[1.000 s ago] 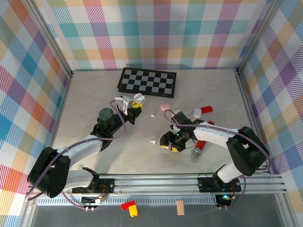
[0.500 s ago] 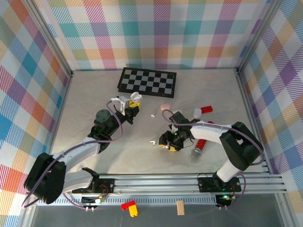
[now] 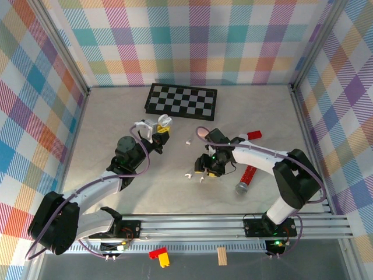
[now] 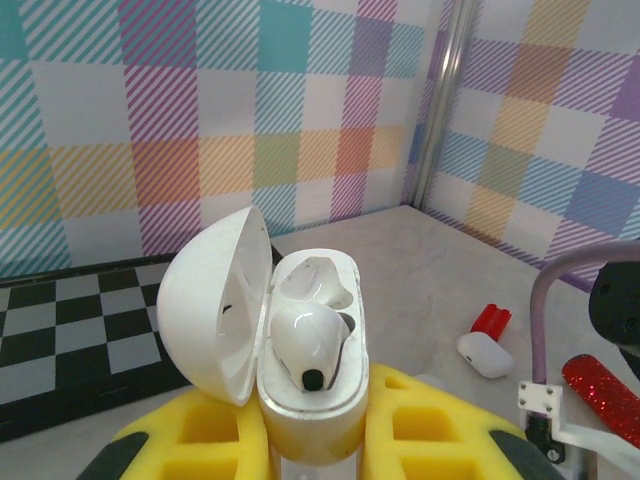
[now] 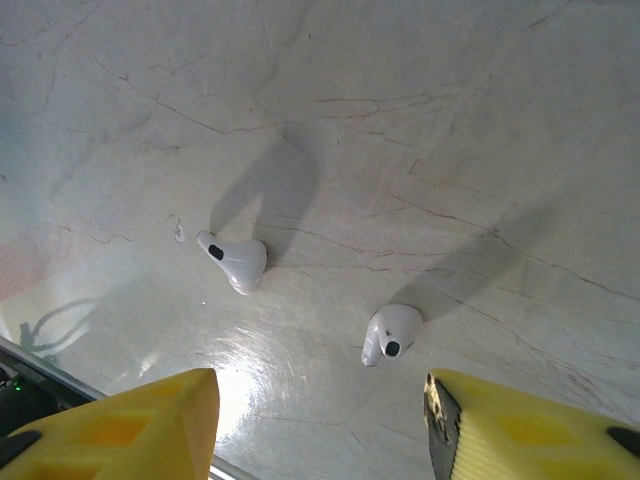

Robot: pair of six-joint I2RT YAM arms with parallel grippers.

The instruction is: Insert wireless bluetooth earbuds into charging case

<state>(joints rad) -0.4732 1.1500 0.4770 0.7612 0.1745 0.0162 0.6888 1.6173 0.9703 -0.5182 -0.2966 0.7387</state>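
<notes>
Hovering my right gripper (image 5: 320, 410) low over the marbled table (image 5: 450, 120), jaws spread wide, nothing between them but bare tabletop. One earbud (image 5: 235, 262) lies just ahead of my left yellow finger (image 5: 150, 420), stem pointing away to the left. A second earbud (image 5: 390, 333) sits nearer, between the fingers and closer to the right one. The two lie apart and neither is touched.

From above, plaid walls (image 3: 35, 87) close three sides and a metal rail (image 3: 233, 224) runs along the near edge. There is free table far left and back right. The chessboard (image 3: 182, 100) lies by the back wall, and a red glitter tube (image 3: 247, 175) lies just beside my right arm.

My left gripper (image 3: 156, 133) is raised near the chessboard, clenched on the charging case (image 4: 312, 395). The case stands upright between the yellow pads, its lid (image 4: 212, 305) swung open to the left. One seated earbud (image 4: 305, 345) rests in the near socket, and the far socket (image 4: 315, 280) gapes.
</notes>
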